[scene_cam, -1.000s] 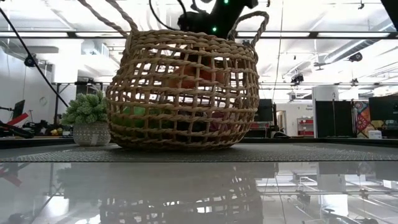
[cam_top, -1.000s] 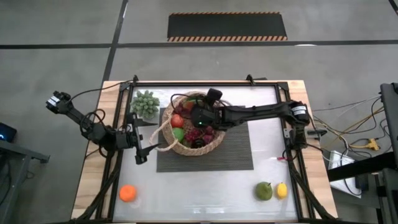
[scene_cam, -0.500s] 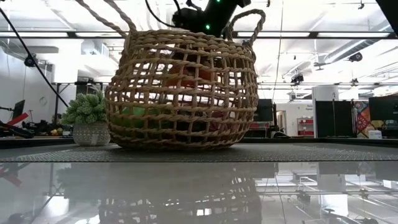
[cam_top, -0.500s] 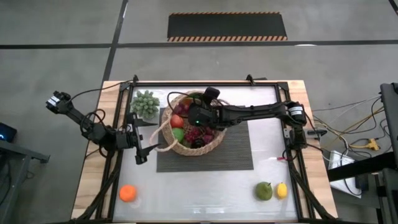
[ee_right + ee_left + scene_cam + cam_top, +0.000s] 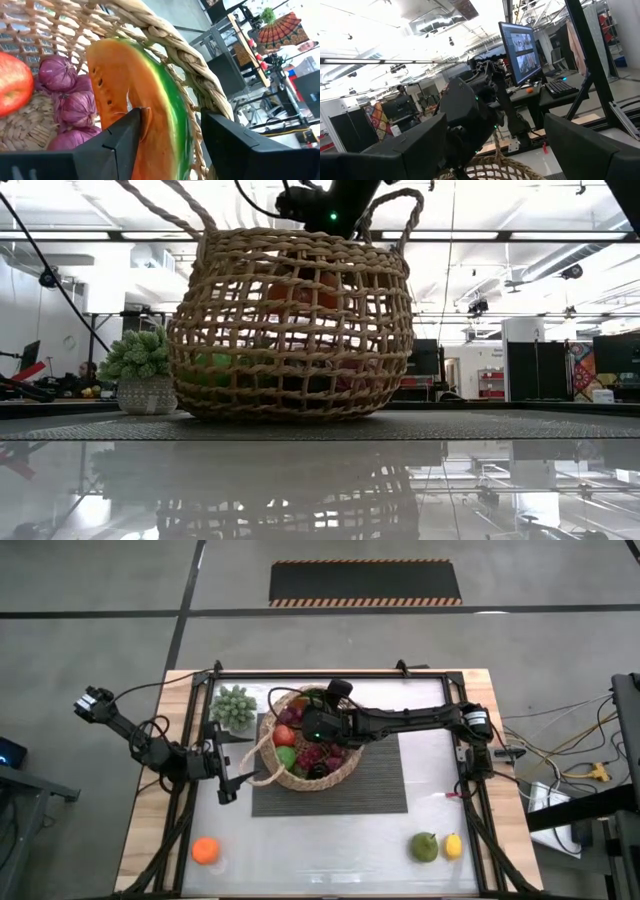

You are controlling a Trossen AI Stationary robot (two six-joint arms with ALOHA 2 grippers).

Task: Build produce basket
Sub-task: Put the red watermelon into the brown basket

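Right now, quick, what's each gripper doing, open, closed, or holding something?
Left gripper: open, empty, beside the basket.
Right gripper: in the basket, fingers around the watermelon slice; grip cannot be told.
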